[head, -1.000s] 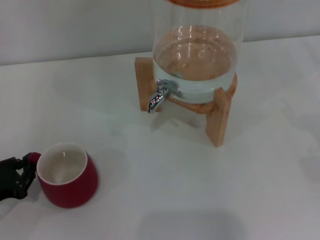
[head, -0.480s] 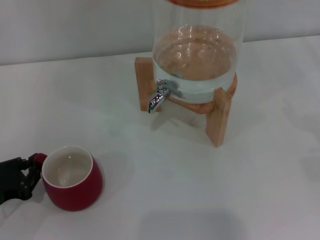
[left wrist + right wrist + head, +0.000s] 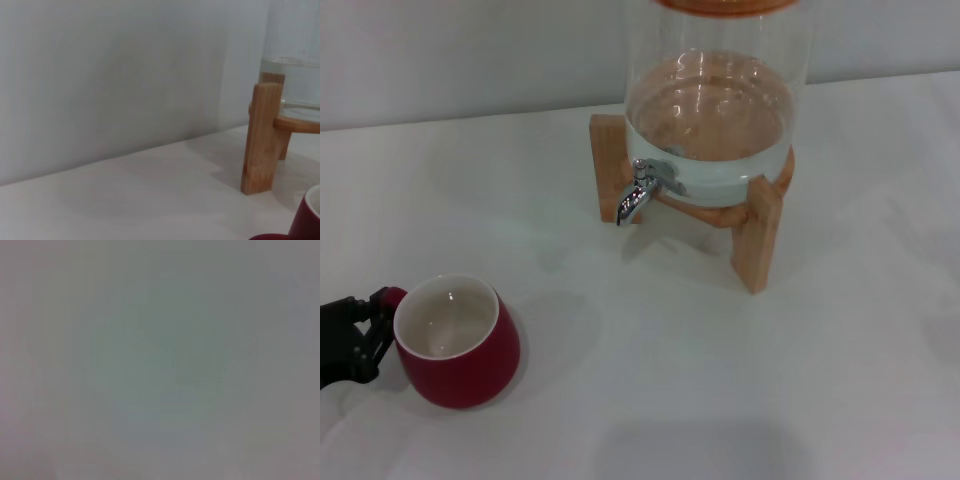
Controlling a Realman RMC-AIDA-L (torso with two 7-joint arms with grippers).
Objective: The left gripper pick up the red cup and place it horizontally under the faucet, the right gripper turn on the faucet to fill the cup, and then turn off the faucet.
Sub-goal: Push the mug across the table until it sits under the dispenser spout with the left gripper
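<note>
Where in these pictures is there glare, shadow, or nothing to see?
Head view: highlights glint on the faucet; soft shadow beside the red cup, held by the left end effector. Left wrist view: the wooden stand casts faint shadow. Right wrist view: a featureless grey blur.

The right wrist view shows only a flat, featureless grey field from edge to edge. The tone is a dull grey with a faint greenish tint toward the middle and a slightly warmer, pinkish tint along one side and toward one corner. No edge, outline, object or shadow can be made out anywhere in it, so what surface this is cannot be told. No part of the right hand's own fingers appears in the view, and nothing here lets anything be placed relative to that hand.
</note>
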